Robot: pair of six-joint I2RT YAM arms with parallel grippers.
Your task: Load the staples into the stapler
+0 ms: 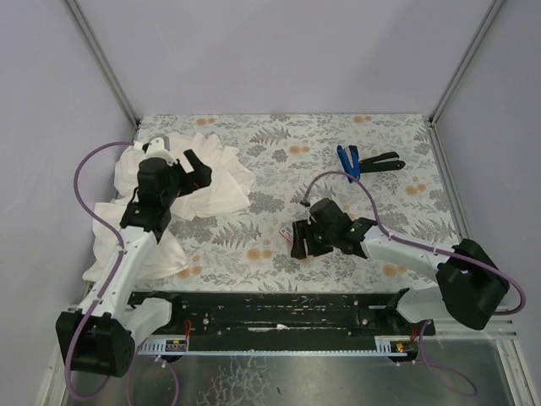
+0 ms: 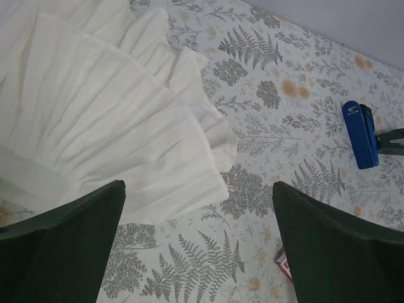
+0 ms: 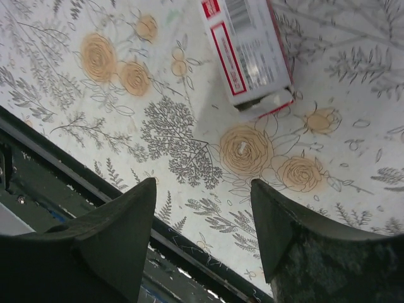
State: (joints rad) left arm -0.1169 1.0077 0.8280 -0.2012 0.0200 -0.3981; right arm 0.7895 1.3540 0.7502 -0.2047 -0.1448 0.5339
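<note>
Staples box, white with a red label, lies near the middle of the surface. Only the right wrist view shows its open end. At the far-left corner, the left jaws hang wide apart and empty over a white cloth. The right jaws, also apart, hover just beside the box. The stapler lies splayed near the far right edge.

Bench cover: white ground, grey fern and leaf print, scattered orange flowers. Cloth: plain white, pleated folds. Stapler: blue body, black arm. Staple box: white, red-bordered label, black barcode stripes. Left fingers, right fingers: black. Cables: purple. Arm links: white; joints black.
</note>
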